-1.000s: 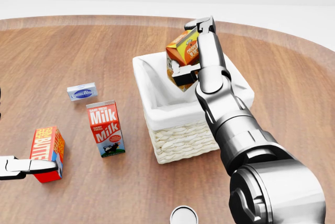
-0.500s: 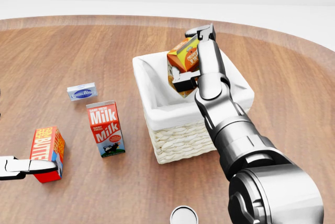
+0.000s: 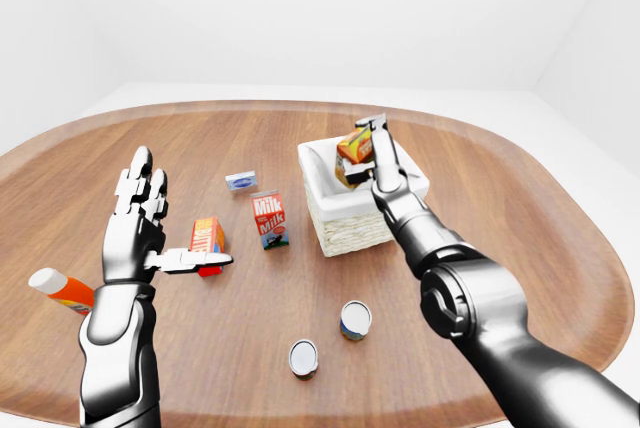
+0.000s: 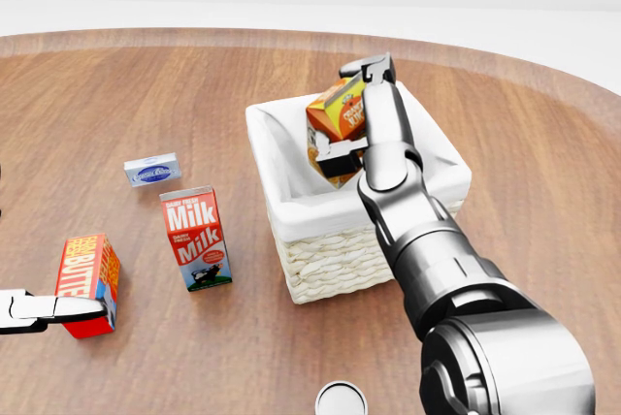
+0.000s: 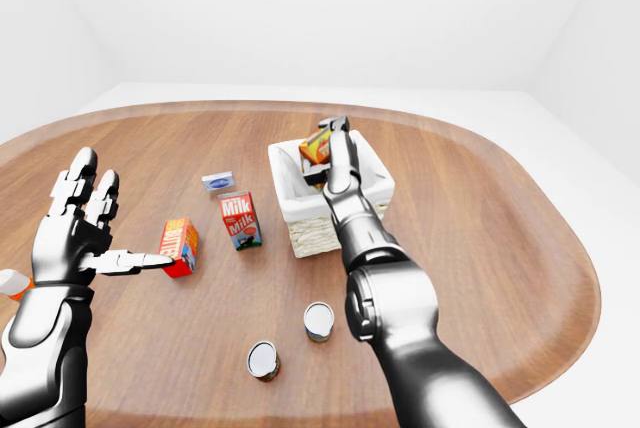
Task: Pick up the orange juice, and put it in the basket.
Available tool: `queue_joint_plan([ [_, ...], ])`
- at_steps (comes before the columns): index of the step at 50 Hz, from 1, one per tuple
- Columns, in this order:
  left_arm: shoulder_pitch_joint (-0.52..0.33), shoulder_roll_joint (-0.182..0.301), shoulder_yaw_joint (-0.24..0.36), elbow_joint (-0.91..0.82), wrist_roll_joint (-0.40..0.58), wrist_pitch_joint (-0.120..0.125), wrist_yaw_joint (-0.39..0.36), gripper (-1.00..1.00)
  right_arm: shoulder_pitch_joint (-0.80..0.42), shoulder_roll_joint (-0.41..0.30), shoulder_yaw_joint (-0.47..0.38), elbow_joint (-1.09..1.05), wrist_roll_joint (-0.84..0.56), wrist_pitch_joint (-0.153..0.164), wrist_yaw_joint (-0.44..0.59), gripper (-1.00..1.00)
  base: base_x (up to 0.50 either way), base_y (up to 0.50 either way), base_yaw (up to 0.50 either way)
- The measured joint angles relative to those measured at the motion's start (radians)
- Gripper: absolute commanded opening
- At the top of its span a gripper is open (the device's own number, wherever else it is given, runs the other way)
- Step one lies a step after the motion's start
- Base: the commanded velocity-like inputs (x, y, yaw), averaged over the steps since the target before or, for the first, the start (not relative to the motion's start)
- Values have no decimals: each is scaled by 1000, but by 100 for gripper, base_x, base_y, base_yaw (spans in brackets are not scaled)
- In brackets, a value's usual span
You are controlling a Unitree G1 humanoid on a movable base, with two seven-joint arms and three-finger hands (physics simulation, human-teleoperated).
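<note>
Bright, even, diffuse light from above; sharp throughout, no blur. Soft short shadows beneath the milk carton [image 4: 195, 238] and basket [image 4: 330, 260] on the wooden table [image 4: 116, 95]. Bright highlights along the right arm [image 4: 427, 240]. Slight wide-angle stretching at eye-view edges.

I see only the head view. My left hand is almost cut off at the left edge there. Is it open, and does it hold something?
Observer: The left hand is open, fingers up, holding nothing; one finger points at the red butter carton.
Operator: Is anything further left of it?
Observer: Yes, an orange tube with a white cap lies near the table's left edge.
Operator: And below the milk carton?
Observer: Two cans stand there; the head view shows only part of one.
</note>
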Motion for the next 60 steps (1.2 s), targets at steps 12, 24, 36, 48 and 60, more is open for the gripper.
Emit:
queue_joint_plan([
  [12,1,0,1,-2,0,0,-1,100,8,6,-1,1,-11,0,-2,-100,0,0,0],
  [24,1,-1,1,-1,0,0,-1,100,17,11,-4,1,-19,0,-2,-100,0,0,0],
  [36,1,0,0,-1,-1,0,-1,100,29,15,-8,2,-30,0,0,-100,0,0,0],
  [48,0,0,0,0,-1,0,-1,100,40,19,-13,2,-42,0,1,-100,0,0,0],
  [60,-2,1,0,1,-2,0,0,100,53,27,-19,3,-49,0,4,-100,0,0,0],
])
